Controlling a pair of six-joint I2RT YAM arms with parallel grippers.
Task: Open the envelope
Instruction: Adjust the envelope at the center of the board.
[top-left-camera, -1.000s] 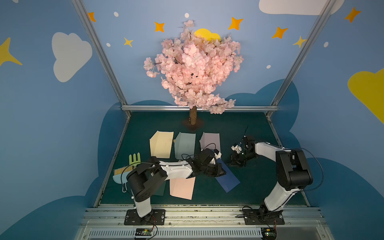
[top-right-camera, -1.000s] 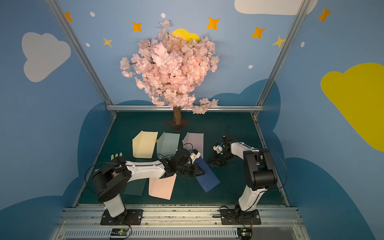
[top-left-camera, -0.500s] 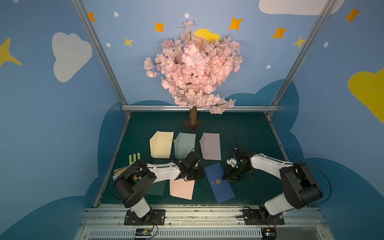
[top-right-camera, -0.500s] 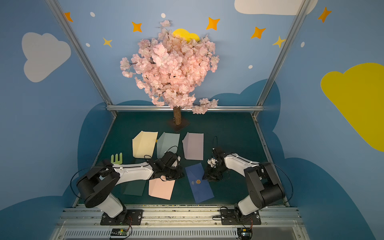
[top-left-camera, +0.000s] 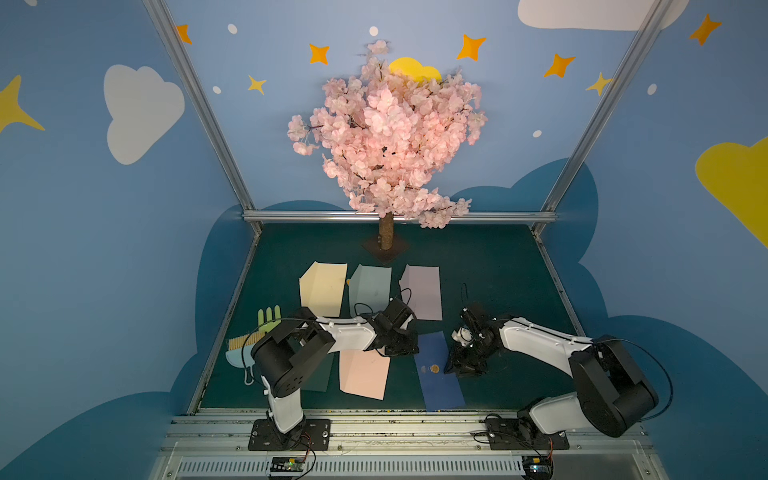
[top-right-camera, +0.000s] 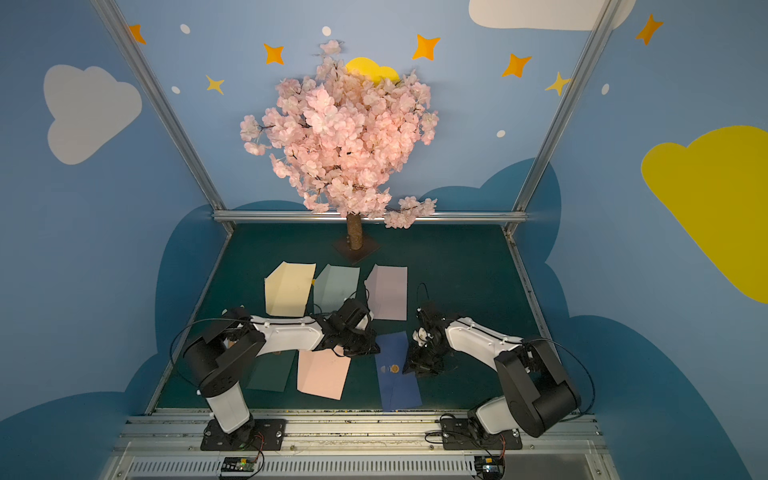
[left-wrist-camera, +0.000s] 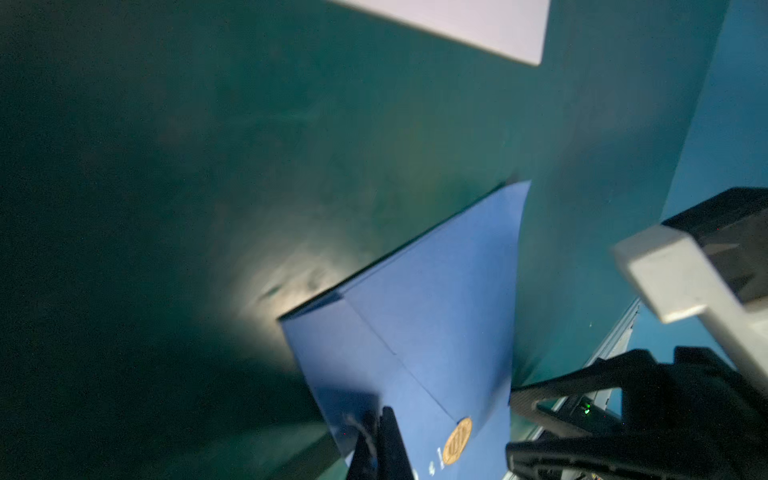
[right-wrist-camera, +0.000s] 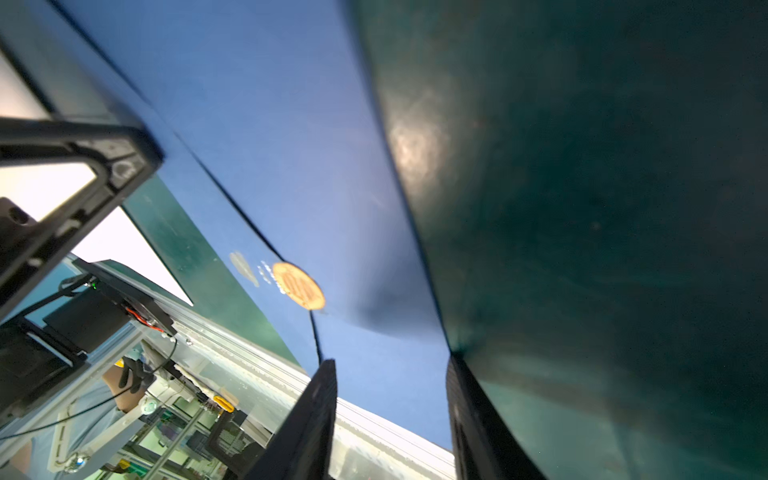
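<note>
On the left, the left claw (top-left-camera: 407, 350) has its jaws together and sits low on the left edge of the dark blue envelope (top-left-camera: 440, 386), seemingly pinning it to the green tabletop (top-left-camera: 498, 270). Whether it presses firmly cannot be told. If that hold is light, any tug on the flap could drag the whole envelope sideways instead of parting it. It could then slide toward the pink envelope (top-left-camera: 363, 374) just beside it. The blue envelope lies flat near the front of the tabletop, between the two arms. Its pointed flap is down and held by a small gold seal (top-left-camera: 434, 368), so it looks unopened. On the right, the right claw (right-wrist-camera: 390, 361) has its jaws apart, low at the envelope's right edge near the seal. The flap lies flush, so a finger (right-wrist-camera: 320, 415) may skate over the paper without getting under it. Closing here could also catch both layers and crease or tear the paper. A steep pull might rip around the seal rather than peel it.
</note>
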